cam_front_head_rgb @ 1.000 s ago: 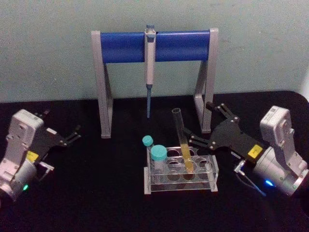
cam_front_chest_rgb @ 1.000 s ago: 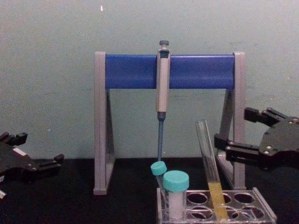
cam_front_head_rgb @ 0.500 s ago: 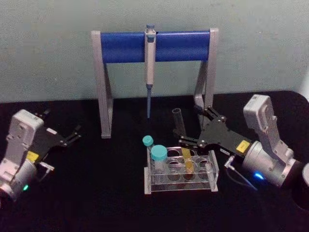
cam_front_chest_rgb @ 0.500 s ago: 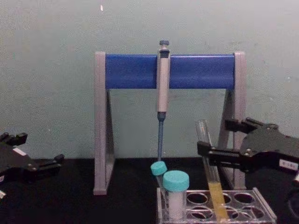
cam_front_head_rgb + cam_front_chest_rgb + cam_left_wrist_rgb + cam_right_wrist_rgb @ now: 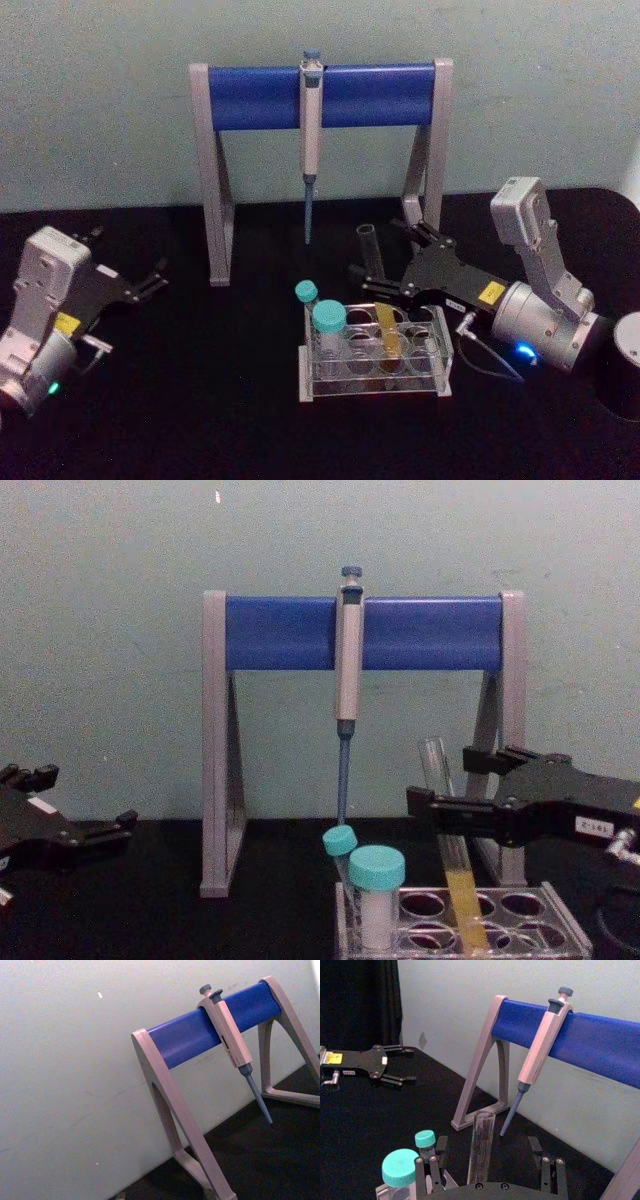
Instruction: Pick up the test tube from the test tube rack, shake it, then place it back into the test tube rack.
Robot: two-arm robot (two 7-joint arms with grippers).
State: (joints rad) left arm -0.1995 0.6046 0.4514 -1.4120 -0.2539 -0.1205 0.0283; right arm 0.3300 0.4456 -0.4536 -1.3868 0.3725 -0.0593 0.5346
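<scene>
Right tool (image 5: 379,251): spread wide astride the test tube (image 5: 386,331), holding nothing.
Test tube: tilted in test tube rack (image 5: 372,386).
Left tool (image 5: 131,254): open, nine o'clock.

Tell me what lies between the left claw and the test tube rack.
Bare black table in the head view, from the left claw to the test tube rack; the pipette stand's left leg stands just behind that line.

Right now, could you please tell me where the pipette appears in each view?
Head: pipette top centre, upright.
Left wrist: pipette slanting on the blue bar.
Right wrist: pipette behind the test tube.
Chest: pipette centre, upright.
Shared landmark: that blue bar.
</scene>
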